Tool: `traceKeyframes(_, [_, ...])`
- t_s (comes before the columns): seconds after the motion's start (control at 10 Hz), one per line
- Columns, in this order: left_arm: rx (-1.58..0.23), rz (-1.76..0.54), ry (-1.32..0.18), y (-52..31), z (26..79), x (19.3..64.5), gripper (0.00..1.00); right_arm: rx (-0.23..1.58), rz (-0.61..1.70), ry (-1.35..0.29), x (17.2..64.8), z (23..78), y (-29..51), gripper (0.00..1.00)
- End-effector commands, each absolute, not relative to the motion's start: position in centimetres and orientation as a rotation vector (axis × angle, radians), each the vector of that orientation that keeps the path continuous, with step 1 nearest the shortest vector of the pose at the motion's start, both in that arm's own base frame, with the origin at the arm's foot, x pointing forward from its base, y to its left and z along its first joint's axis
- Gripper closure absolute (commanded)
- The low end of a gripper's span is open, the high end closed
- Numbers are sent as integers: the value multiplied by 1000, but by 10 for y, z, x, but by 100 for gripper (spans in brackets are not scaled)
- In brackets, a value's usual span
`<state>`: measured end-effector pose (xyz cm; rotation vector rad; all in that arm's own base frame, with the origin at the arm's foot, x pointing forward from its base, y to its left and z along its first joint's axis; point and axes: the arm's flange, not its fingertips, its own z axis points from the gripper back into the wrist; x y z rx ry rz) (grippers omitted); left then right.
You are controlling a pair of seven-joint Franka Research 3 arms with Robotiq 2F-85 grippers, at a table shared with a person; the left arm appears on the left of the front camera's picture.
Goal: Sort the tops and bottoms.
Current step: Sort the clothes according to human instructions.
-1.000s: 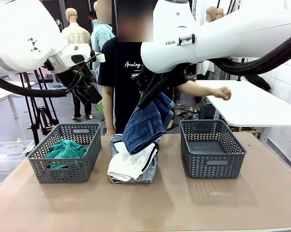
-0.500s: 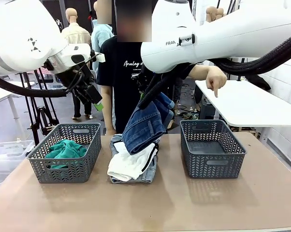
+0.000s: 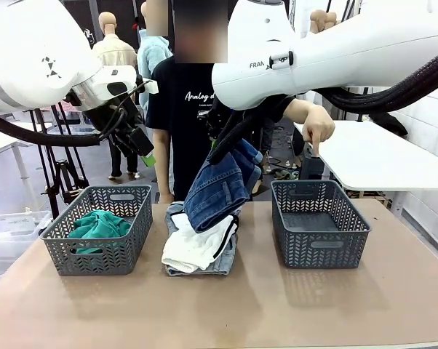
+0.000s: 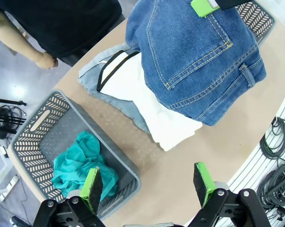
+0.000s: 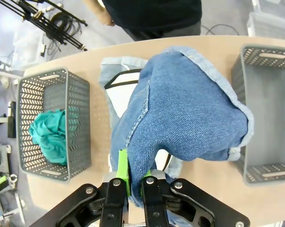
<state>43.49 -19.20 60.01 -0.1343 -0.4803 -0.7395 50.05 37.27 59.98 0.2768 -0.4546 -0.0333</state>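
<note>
The dark blue jeans hang folded above the pile in the middle of the table, and my right gripper is shut on their edge. Under them lie the white shorts with black trim on top of the light blue denim shorts. A teal-green top lies crumpled in the left basket. My left gripper is open and empty, held high over the table's left side.
An empty grey basket stands at the right. The person stands behind the table, with a hand pointing down just beyond that basket's far edge. A white table lies beyond at the right. The table's front half is bare.
The person's hand has shifted a little and points down just beyond the right basket. Both arms and the jeans have stayed put.
</note>
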Motion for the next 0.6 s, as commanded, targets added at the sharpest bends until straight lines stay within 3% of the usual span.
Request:
traceKeyframes(0.0, [-126, -736, -486, -192, 601, 435, 0, 287, -29, -462, 498, 602, 370, 100])
traceKeyframes(0.5, [-126, -736, -486, -192, 601, 435, 0, 277, -33, -455, 501, 600, 373, 100])
